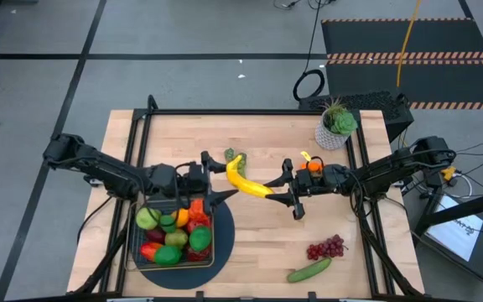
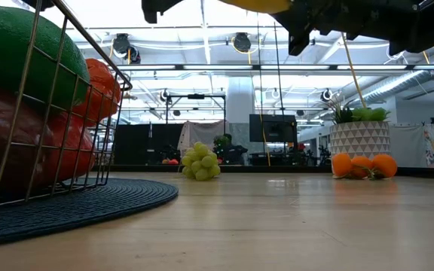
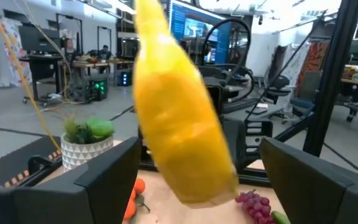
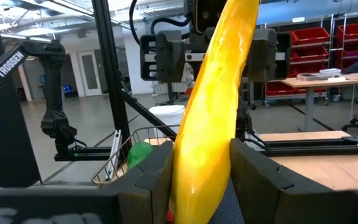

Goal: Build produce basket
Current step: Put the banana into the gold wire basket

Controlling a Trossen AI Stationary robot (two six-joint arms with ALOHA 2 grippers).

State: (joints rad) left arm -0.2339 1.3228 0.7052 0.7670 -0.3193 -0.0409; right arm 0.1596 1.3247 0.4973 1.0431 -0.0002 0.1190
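Note:
The yellow banana (image 1: 248, 179) is up in the air over the middle of the table, and only its underside (image 2: 256, 4) shows in the low view. My right gripper (image 1: 273, 190) is shut on it. My left gripper (image 1: 215, 176) is open and faces it from the table's left, with its fingers (image 3: 107, 177) standing wide on either side of the banana's free end (image 3: 179, 124) without touching. The wire basket (image 1: 140, 259) sits on the round dark mat (image 1: 223, 243), filled with green, red and orange produce (image 1: 174, 237). My right gripper pinches the banana's end nearest the table's right side (image 4: 201, 168) between its two fingers (image 4: 250, 171). It comes at it about level from the right, and the banana runs on away from the fingers toward my left gripper. The banana is lifted clear of the table.
Green grapes (image 1: 229, 153) lie behind the banana and oranges (image 1: 313, 165) beside my right wrist. Purple grapes (image 1: 326, 247) and a cucumber (image 1: 309, 270) lie near the right front corner. A potted plant (image 1: 336, 126) stands at the far right. Black frame rails (image 1: 367, 210) run along both sides.

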